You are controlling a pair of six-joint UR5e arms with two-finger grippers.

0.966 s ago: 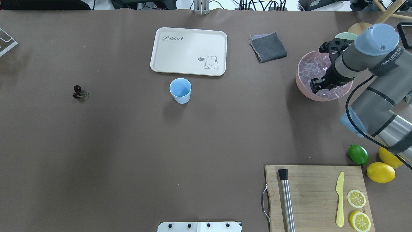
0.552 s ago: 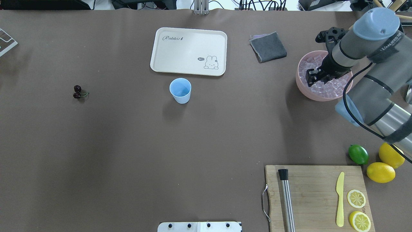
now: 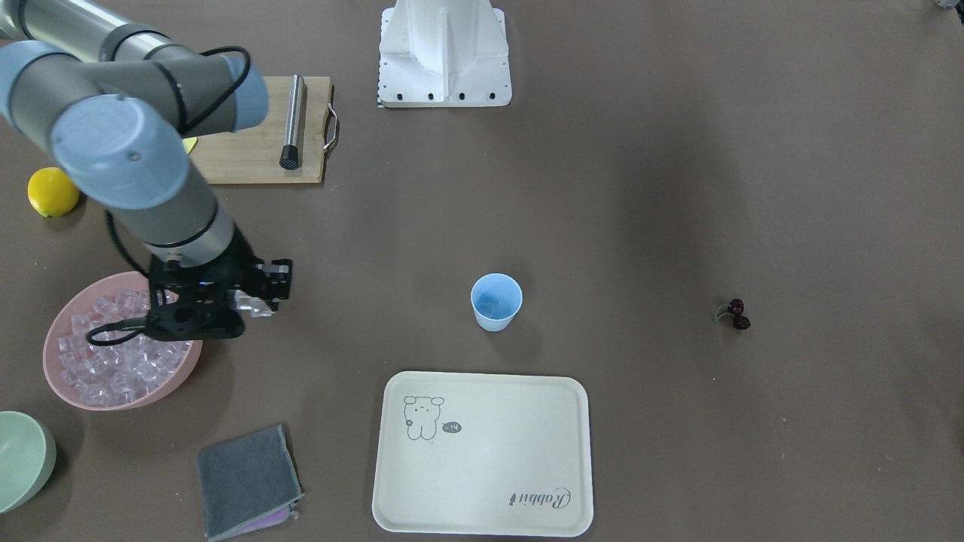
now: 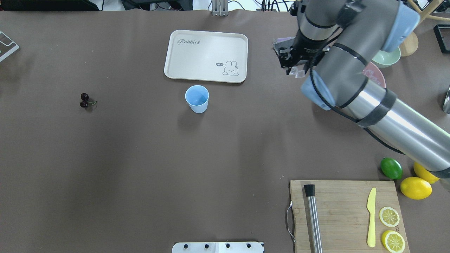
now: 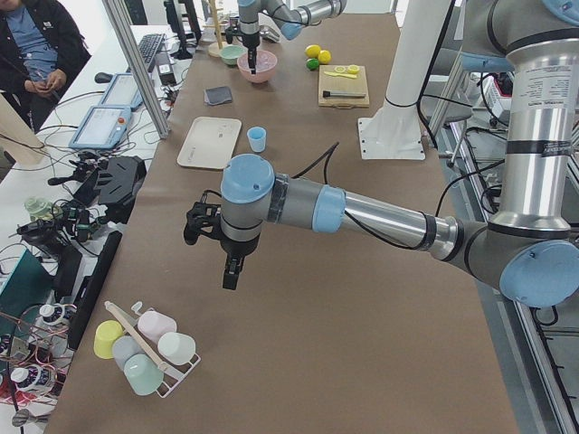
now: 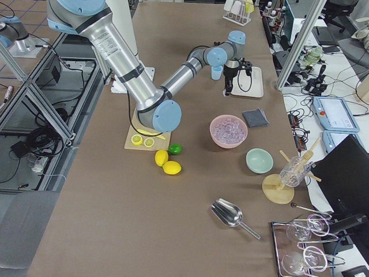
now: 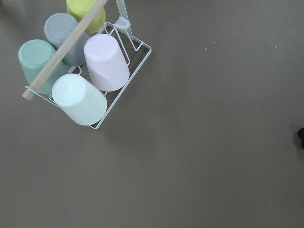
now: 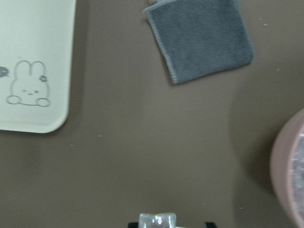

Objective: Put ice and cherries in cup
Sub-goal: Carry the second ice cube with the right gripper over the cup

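The right gripper (image 3: 254, 299) is clamped on more than one clear ice cube (image 8: 157, 221), which show between its fingertips at the bottom edge of the wrist view. It hangs above bare bench (image 4: 140, 158), just outside the pink bowl (image 3: 113, 403) where the other ice (image 3: 105, 361) lies, and near the grey cloth (image 8: 202, 38). The cup (image 4: 197, 99) stands upright well apart from it, toward the middle of the bench and just beside the cream tray (image 4: 205, 56); whether it has ice inside I cannot tell. The step in hand, I judge, is to carry the cubes over to the cup. To do it well, the gripper should travel level and above the rim, stop with the cubes centred over the round opening, come down close to it and only then open, because a smooth cube dropped from high can bounce out or tip the light cup. The cherries (image 4: 84, 100) lie far on the other side of the cup. The left gripper (image 5: 231, 271) shows only in the side view, so I cannot tell if its fingers are apart or together.
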